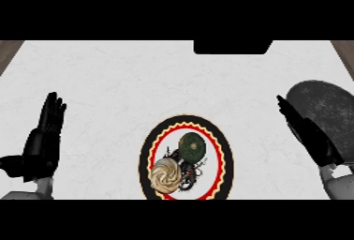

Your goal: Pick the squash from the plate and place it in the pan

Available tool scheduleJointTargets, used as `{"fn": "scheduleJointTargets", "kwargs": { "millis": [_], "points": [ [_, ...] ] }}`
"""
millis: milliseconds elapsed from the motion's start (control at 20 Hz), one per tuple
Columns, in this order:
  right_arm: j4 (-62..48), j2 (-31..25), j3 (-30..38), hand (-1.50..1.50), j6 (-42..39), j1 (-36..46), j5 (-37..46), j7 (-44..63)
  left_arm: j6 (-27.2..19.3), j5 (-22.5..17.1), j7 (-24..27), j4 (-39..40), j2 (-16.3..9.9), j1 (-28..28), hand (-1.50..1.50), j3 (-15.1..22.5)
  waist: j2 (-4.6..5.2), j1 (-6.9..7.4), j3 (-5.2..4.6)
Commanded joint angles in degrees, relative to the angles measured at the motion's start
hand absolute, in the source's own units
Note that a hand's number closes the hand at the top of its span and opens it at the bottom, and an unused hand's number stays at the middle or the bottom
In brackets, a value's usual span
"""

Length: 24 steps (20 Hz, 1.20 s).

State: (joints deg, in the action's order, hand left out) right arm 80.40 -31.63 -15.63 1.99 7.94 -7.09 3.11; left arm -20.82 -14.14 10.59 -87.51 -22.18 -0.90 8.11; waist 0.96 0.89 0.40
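- Dark green, round squash [192, 146] lying on the plate [216, 133], in its upper middle part, untouched by either hand.
- Just below and left of the squash, on the same plate, a pale cream, ridged, round item [166, 176]; kind hard to make out.
- Between and beside the two, dark tangled markings on the plate's white centre; impossible to tell whether painted pattern or a separate object.
- Plate round, with black outer ring, red and yellow zigzag band; lower edge cut off at the bottom of the view.
- Plate resting on the white marbled bench [124, 79], near centre and toward the near edge.
- Dark grey pan [332, 108] at the far right of the bench, well apart from the plate; right side cut off by the view's edge, left part hidden behind the right hand.
- Right hand [307, 133] released, fingers straight, standing between plate and pan, overlapping the pan's left rim.
- Left hand [45, 136] released, fingers straight and pointing up, resting at the left edge, well apart from the plate.
- Black rectangular shape [232, 47] at the bench's far edge, nature unclear.
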Motion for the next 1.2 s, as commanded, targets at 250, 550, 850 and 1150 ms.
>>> {"fn": "scheduleJointTargets", "kwargs": {
  "millis": [250, 550, 850, 1150],
  "points": [
    [11.3, 16.2, -1.7, 1.5, -11.3, 19.1, -14.9, -8.8, 3.6, -2.4, -8.3, -0.6, 0.3, -5.3, 0.0, 2.6, -0.46, 3.44, -0.06],
    [12.9, 4.7, -3.8, -1.5, -5.3, 4.9, 7.1, -24.7, 5.0, -7.1, -18.3, -1.9, -1.8, -7.4, 0.0, -1.1, -1.14, -1.54, -0.33],
    [11.5, -6.3, 4.1, -1.5, -11.9, 8.1, 8.5, -24.3, 5.7, -6.7, -20.3, -4.3, -1.9, -7.4, 0.0, -1.9, -1.09, -0.8, -0.39],
    [16.2, -3.2, -0.2, -1.5, -15.1, 19.8, 13.4, -11.6, 5.8, -5.4, -21.8, -2.6, 0.4, -11.3, 0.0, -1.4, -1.01, -0.62, -0.45]
  ]
}}
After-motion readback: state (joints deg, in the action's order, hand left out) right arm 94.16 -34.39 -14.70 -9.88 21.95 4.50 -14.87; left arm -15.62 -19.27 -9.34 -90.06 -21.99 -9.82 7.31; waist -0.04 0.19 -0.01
